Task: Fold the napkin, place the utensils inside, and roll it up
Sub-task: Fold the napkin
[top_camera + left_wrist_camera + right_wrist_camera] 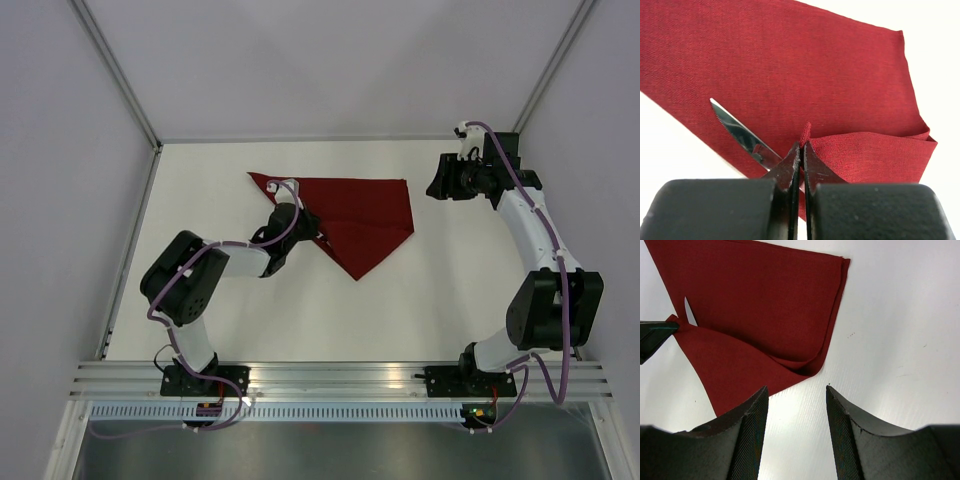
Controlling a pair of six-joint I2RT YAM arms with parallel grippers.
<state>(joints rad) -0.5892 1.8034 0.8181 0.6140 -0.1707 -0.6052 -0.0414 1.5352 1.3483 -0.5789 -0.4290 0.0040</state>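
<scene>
— Left gripper [802, 150]?
— Pinched shut on a raised fold of the maroon napkin [790, 60], centre frame. A knife blade [737, 129] lies just left of it, on the cloth.
— Right gripper [796, 392]?
— Jaws apart, empty, above the white table [900, 315] beside the napkin's corner. Pale walls [300, 60] surround.

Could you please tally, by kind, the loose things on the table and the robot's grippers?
napkin: 1
knife: 1
grippers: 2, the left gripper and the right gripper
Total: 4
</scene>
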